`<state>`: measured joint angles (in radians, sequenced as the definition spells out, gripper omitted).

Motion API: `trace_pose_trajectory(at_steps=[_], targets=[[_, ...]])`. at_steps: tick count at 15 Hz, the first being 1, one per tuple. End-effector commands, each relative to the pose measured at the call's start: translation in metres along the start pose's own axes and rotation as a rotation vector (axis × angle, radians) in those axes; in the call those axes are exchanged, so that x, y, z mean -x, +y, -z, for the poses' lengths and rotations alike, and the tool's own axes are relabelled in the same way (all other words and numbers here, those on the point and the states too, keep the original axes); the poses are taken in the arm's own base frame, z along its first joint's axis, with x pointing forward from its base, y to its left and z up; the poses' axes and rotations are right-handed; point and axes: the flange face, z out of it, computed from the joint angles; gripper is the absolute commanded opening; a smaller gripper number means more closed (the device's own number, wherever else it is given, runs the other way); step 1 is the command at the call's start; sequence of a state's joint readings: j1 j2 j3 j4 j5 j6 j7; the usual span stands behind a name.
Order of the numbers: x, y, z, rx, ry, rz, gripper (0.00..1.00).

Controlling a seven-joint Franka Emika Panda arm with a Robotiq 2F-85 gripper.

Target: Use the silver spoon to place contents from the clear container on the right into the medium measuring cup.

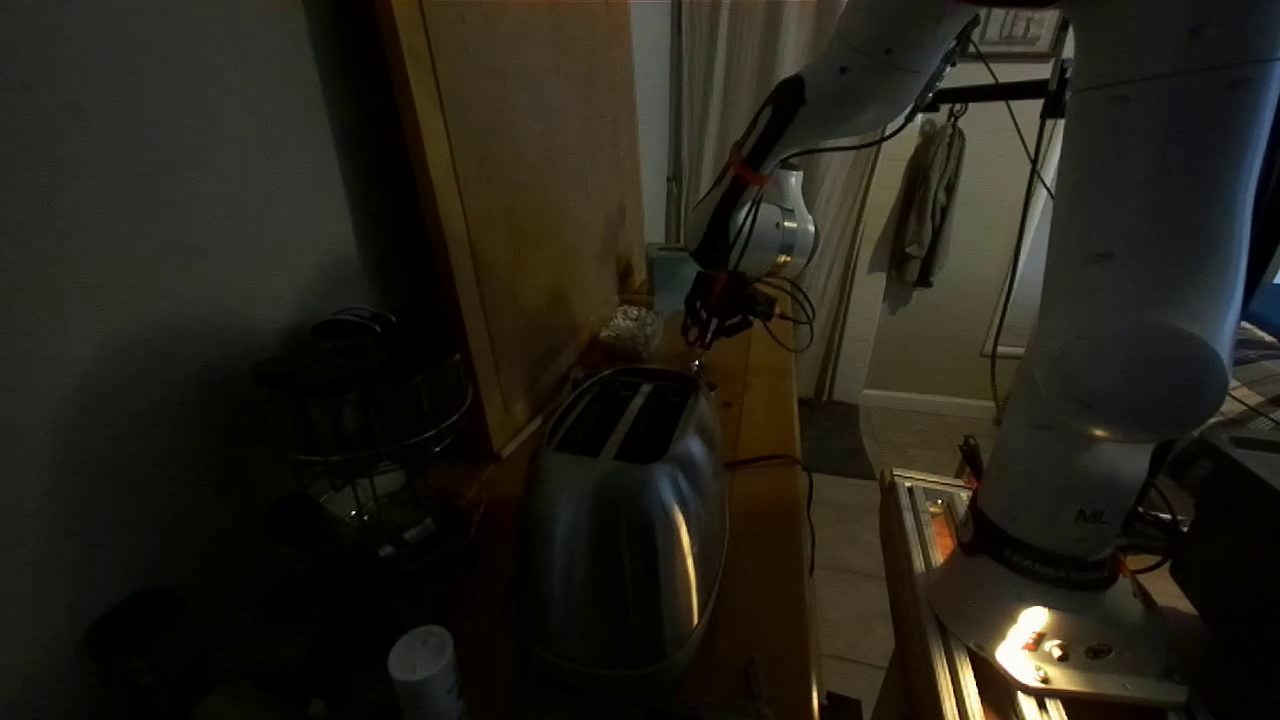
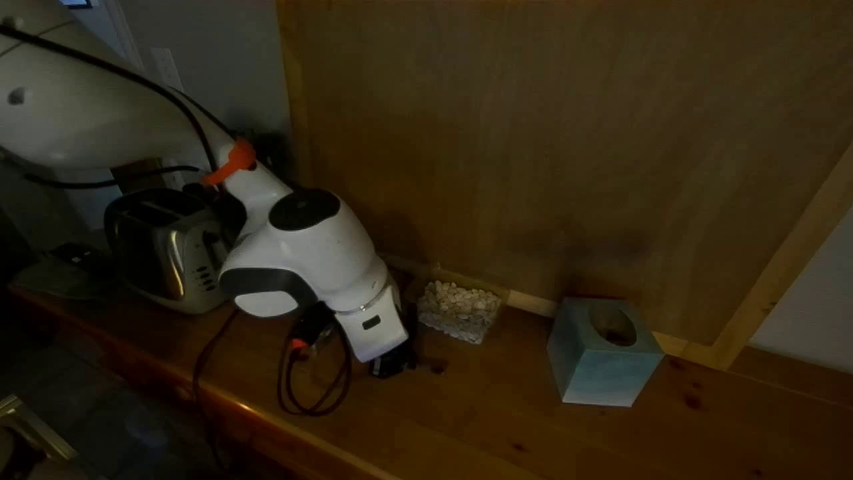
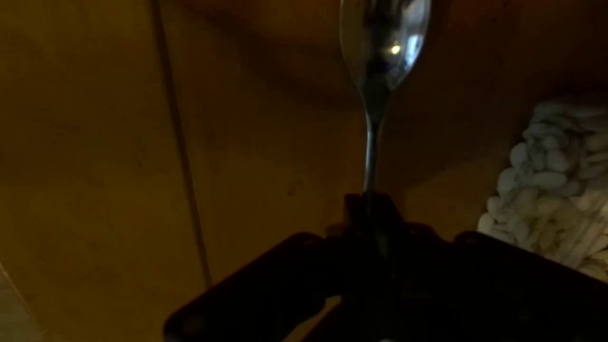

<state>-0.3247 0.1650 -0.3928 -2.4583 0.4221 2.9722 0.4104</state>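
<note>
Gloom reduces the jaws to a black outline in the wrist view, but they're clamped, no doubt about it, on the handle of the silver spoon (image 3: 377, 83)! Its tip runs off the top of that view; whether it touches the worktop (image 3: 266, 166), I can't tell. At the right edge, the clear container (image 2: 458, 328) is sliced off, though an exterior view catches far more: see-through walls, hard to trace, pale rounded pieces (image 2: 463, 299) heaped inside, close beside the arm (image 2: 333, 260). Now the textures! Mirror-bright oval for the spoon's bowl; planked wood beneath, one dark seam running along it. Both exterior views give us the toaster (image 1: 625, 540), shiny metal, two long slots. Pale-blue box (image 2: 598, 373), oval hole on top. And that wire rack (image 1: 380, 430)? Deep in shadow, details lost!
</note>
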Motion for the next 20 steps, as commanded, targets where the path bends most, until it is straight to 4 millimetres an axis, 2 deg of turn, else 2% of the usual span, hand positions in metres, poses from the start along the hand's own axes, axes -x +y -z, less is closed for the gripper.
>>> trace_pose_trajectory(at_steps=[1,5,6,7,11,16,20], targets=[[-0.013,-0.011,-0.014,0.046,-0.047,-0.054,0.02],[-0.02,-0.021,-0.017,0.064,-0.084,-0.084,0.02],[-0.021,-0.022,-0.017,0.068,-0.085,-0.09,0.34],[-0.023,-0.024,-0.017,0.07,-0.085,-0.092,0.36],[-0.026,-0.026,-0.015,0.073,-0.06,-0.104,0.62],[-0.027,-0.017,0.01,0.073,0.005,-0.056,0.96],[-0.028,-0.011,0.037,0.066,0.066,0.002,1.0]])
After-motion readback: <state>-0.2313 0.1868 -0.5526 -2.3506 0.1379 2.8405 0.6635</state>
